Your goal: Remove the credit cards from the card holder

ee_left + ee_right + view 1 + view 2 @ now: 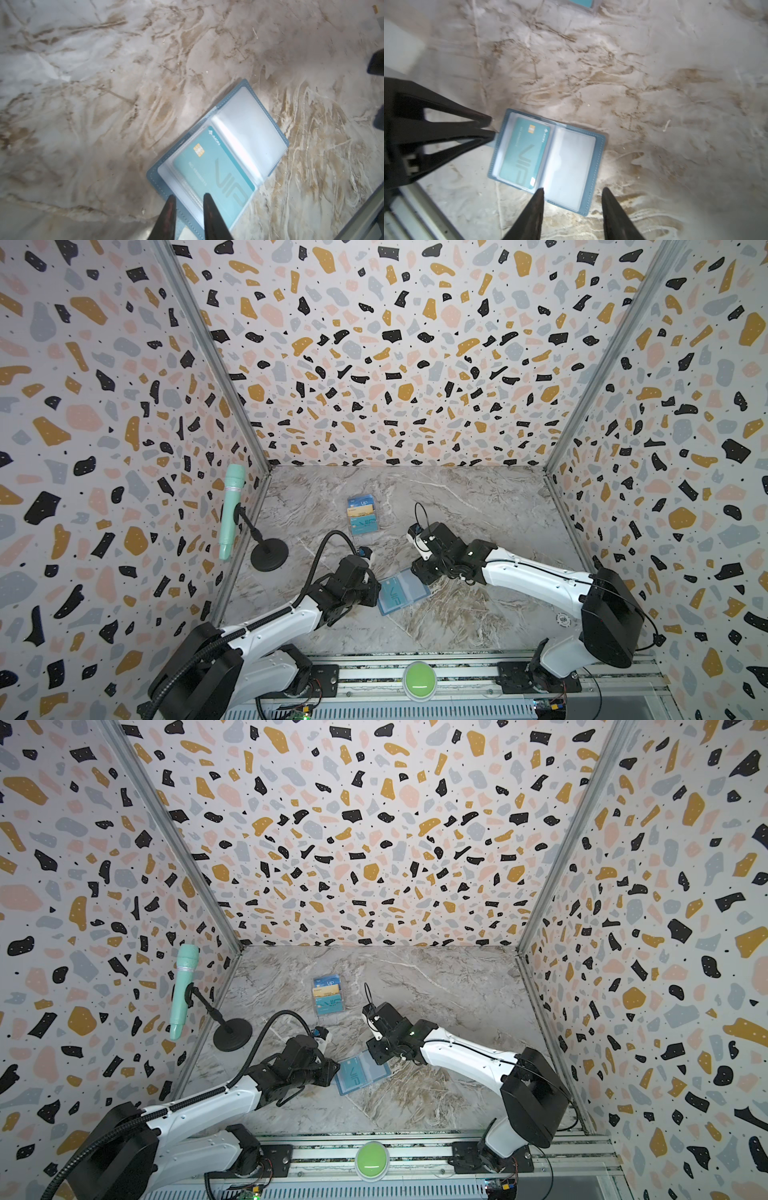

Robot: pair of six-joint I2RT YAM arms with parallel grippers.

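The slate-blue card holder (415, 587) (376, 1069) lies open on the marble table between both arms. A teal credit card (214, 172) (523, 153) marked VIP sits in the clear pocket of one page. The other page (571, 164) shows only empty clear sleeves. My left gripper (190, 196) (372, 585) is at the card-side edge of the card holder, its jaws a narrow gap apart with that edge showing between them. My right gripper (573, 189) (419, 572) hovers open over the empty page's near edge, holding nothing.
A clear tiered rack (363, 514) (328, 994) farther back holds blue, gold and teal cards. A mint microphone (230, 510) on a black stand (269, 553) is at the left wall. A white disc (564, 619) lies at the right. A green button (419, 680) sits on the front rail.
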